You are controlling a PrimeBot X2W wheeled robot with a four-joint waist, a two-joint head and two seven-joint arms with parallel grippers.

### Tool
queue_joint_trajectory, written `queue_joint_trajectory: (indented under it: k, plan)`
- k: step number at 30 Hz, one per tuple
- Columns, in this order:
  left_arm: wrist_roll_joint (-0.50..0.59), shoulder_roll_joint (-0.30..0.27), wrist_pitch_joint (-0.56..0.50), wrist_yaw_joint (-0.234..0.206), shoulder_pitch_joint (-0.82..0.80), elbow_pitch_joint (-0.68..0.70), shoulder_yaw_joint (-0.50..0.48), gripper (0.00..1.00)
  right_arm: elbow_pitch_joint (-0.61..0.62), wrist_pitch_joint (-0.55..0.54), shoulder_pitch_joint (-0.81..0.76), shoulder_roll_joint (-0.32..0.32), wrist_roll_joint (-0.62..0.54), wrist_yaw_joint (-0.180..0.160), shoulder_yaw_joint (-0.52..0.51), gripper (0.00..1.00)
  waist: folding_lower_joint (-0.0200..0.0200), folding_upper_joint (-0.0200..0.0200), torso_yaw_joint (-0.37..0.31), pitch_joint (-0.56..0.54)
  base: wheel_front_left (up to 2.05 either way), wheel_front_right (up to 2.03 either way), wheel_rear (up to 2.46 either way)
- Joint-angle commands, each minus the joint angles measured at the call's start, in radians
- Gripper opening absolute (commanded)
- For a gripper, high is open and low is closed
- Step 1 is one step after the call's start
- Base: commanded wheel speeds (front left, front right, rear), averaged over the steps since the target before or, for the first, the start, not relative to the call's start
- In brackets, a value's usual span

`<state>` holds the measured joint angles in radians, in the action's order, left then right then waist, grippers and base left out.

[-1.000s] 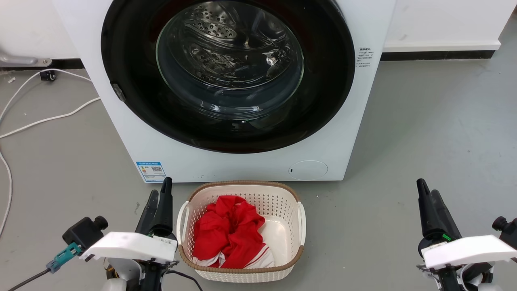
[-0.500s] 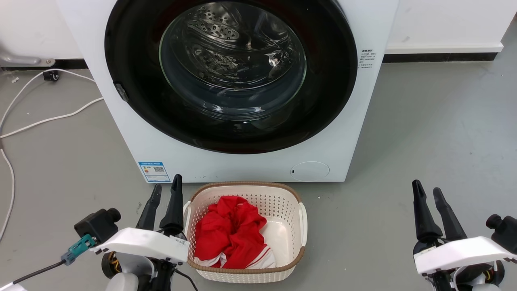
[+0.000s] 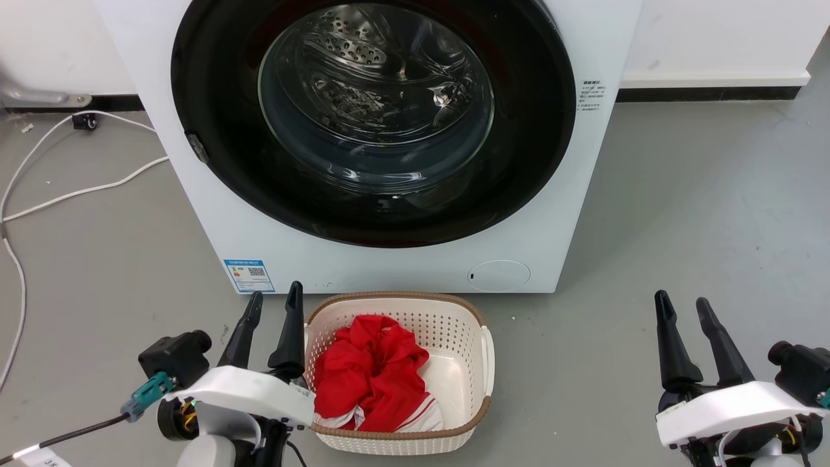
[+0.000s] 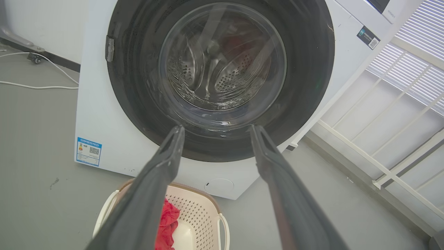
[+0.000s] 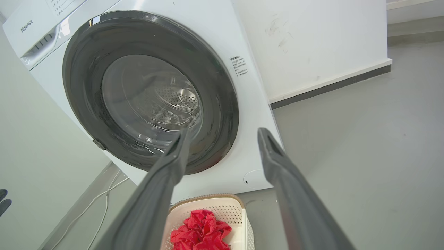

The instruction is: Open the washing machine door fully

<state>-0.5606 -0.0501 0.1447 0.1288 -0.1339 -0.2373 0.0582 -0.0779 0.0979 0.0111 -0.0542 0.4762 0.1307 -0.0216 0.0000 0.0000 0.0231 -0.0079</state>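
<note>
The left gripper (image 3: 277, 290) is seen with its two dark fingers spread apart and nothing held between them; it is raised above the grey floor (image 3: 681, 207), just beside the left rim of the laundry basket (image 3: 395, 295). The right gripper (image 3: 681, 297) is also held with its fingers parted and without any load, well apart from the basket on the right side. Both grippers are pointed toward the washing machine (image 3: 259, 246), and neither is in contact with it. A crumpled red cloth (image 3: 369, 376) is laid inside the white perforated basket, which is placed on the floor directly in front of the machine, below the round flap (image 3: 498, 275) and near the small blue label (image 3: 249, 275). The washing machine door (image 3: 214, 130) is seen shut, flat against the white front, and the steel drum (image 3: 353, 45) is visible through its glass window. A small grey piece (image 3: 196, 148) is fixed on the left edge of the door. White cables (image 3: 78, 191) are laid on the floor to the left of the machine.
</note>
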Motion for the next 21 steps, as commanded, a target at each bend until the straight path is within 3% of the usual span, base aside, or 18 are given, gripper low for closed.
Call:
queue_joint_trajectory:
  k: [1, 21]
  plan:
    - [0.03, -0.003, 0.011, -0.002, -0.029, 0.006, 0.003, 1.0, 0.015, 0.01, -0.003, 0.002, -0.031, 0.0, 0.001, 1.0, 0.0, 0.0, 0.0, 0.0, 0.0, 0.0, 0.0]
    - [0.251, -0.008, 0.057, -0.019, -0.045, -0.029, 0.02, 1.0, 0.033, 0.021, -0.017, 0.003, -0.233, 0.0, 0.003, 1.0, 0.0, 0.0, 0.0, -0.002, 0.0, 0.0, 0.0]
